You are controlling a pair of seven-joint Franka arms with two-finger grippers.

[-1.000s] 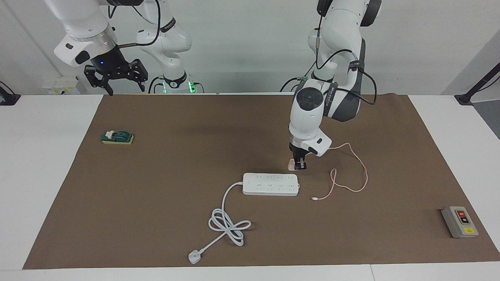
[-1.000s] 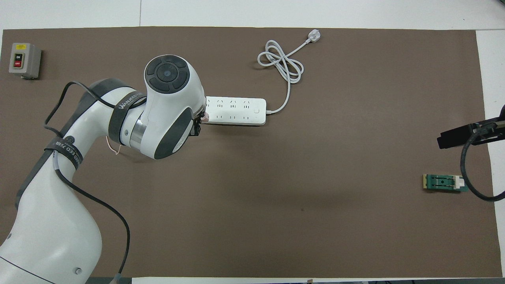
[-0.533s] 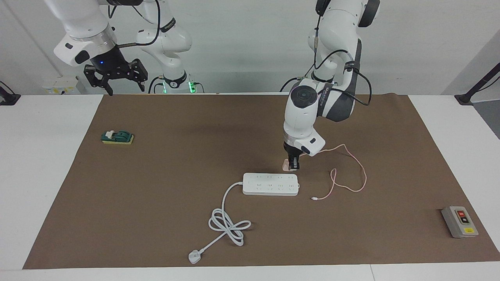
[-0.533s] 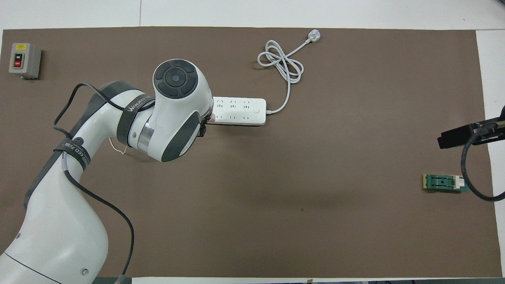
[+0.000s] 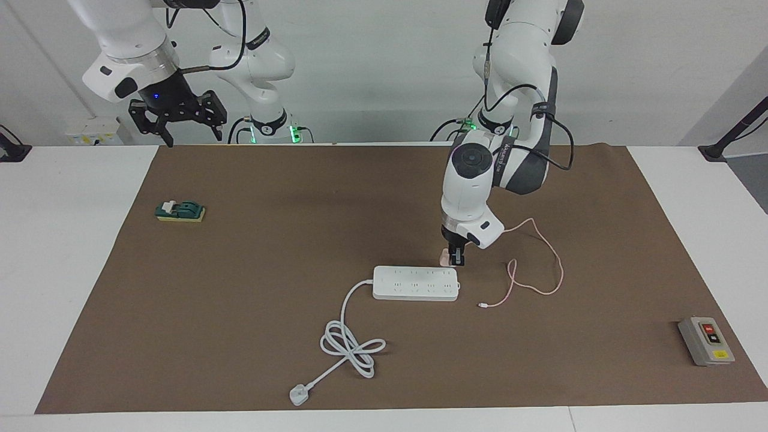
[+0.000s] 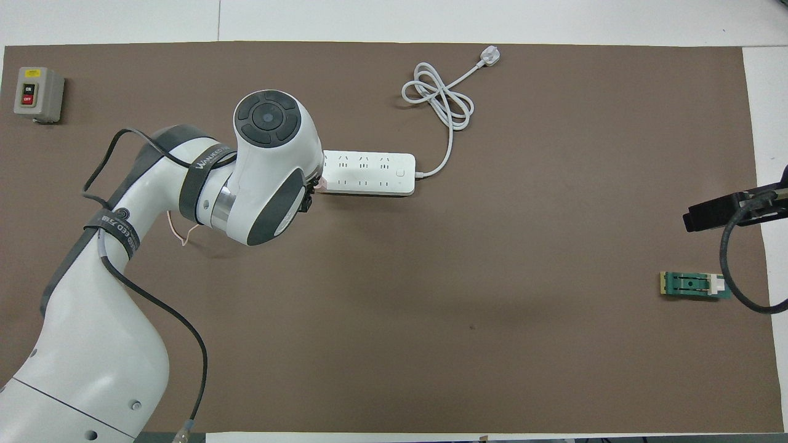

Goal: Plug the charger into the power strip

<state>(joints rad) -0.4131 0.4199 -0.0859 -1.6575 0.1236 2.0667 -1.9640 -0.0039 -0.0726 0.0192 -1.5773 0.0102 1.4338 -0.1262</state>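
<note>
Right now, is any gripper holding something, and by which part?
The left gripper holds the charger by its pink body, over the power strip. The right gripper holds nothing.

Matt brown paper-like mat covers the smooth white table. The power strip, just below the left hand, looks like smooth white plastic.

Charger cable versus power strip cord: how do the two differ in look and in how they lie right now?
The charger cable is thin and pink; the power strip cord is thick and white. The charger cable lies in loose open curves toward the left arm's end of the table, while the power strip cord is bunched into a knot-like loop, farther from the robots. The charger cable ends in a tiny connector; the power strip cord ends in a white three-pin plug. Both rest on the brown mat.
</note>
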